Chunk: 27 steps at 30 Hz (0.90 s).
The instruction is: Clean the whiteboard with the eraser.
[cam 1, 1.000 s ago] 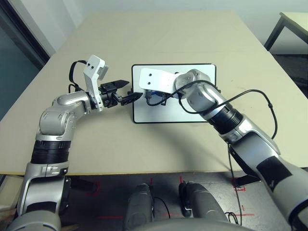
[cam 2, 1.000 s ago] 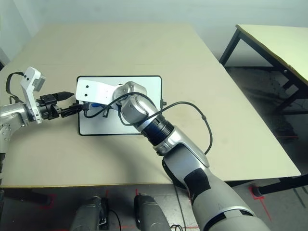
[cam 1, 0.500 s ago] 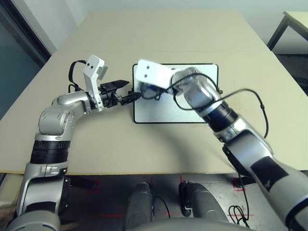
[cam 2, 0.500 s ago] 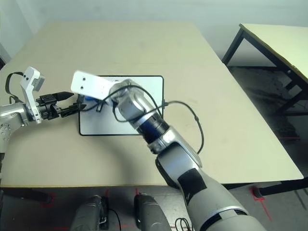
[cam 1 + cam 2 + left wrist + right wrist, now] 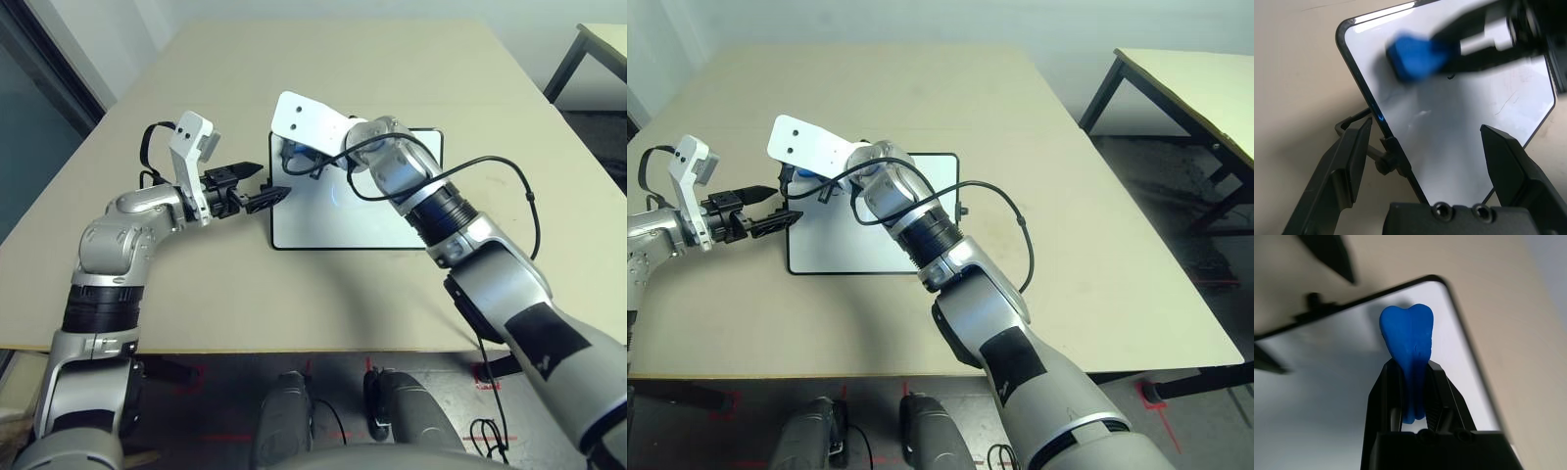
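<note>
One blue eraser [image 5: 1411,340] clenched in right fingers [image 5: 1435,396], moved toward whiteboard's [image 5: 343,220] far-left corner, left fingers [image 5: 1354,166] spread, unmoved

Silver arms [image 5: 108,250] with black details and a white right wrist bracket [image 5: 306,119].
Two dark dots mark that bracket; beside it a black cable [image 5: 505,162] loops out, and beyond it follow a ribbed black collar [image 5: 441,213] and a black patch [image 5: 547,340]. Close to it, the left gripper [image 5: 279,178] has black, pointed fingers.
</note>
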Each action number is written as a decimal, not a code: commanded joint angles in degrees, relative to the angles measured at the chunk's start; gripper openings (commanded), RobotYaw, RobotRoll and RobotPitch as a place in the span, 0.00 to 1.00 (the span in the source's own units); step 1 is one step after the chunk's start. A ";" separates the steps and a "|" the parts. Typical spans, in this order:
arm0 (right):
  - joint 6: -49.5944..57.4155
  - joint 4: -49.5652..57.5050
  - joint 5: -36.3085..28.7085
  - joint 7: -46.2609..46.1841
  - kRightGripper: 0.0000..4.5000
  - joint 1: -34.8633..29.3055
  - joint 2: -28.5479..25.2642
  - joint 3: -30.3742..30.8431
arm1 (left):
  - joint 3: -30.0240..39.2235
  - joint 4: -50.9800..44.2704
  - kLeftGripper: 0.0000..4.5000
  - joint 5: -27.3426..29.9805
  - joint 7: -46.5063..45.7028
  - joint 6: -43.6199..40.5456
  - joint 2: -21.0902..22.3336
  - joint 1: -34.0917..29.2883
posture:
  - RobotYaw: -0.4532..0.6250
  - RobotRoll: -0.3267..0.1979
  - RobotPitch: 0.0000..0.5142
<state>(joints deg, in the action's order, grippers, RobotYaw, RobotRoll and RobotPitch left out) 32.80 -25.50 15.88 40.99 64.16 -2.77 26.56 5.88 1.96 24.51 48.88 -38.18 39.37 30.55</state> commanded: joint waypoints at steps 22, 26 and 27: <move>0.40 0.66 0.45 -0.81 0.13 -4.37 -0.95 0.74 | -0.04 -2.27 1.00 0.71 -0.11 -1.60 0.51 -0.09 | 0.41 0.62 0.25; 1.25 2.71 0.57 -0.30 0.13 -6.14 -1.55 1.15 | -0.06 -2.13 1.00 0.71 -0.11 -1.68 0.60 0.18 | 0.41 0.62 0.26; 0.74 1.94 0.44 -0.72 0.13 -5.63 -1.60 0.60 | -0.06 -2.11 1.00 0.70 -0.12 -1.67 0.61 0.21 | 0.41 0.62 0.26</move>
<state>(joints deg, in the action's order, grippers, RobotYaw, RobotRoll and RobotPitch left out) 32.64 -21.97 15.83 40.30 59.10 -3.63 26.69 5.87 0.18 25.00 48.63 -39.41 39.55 30.60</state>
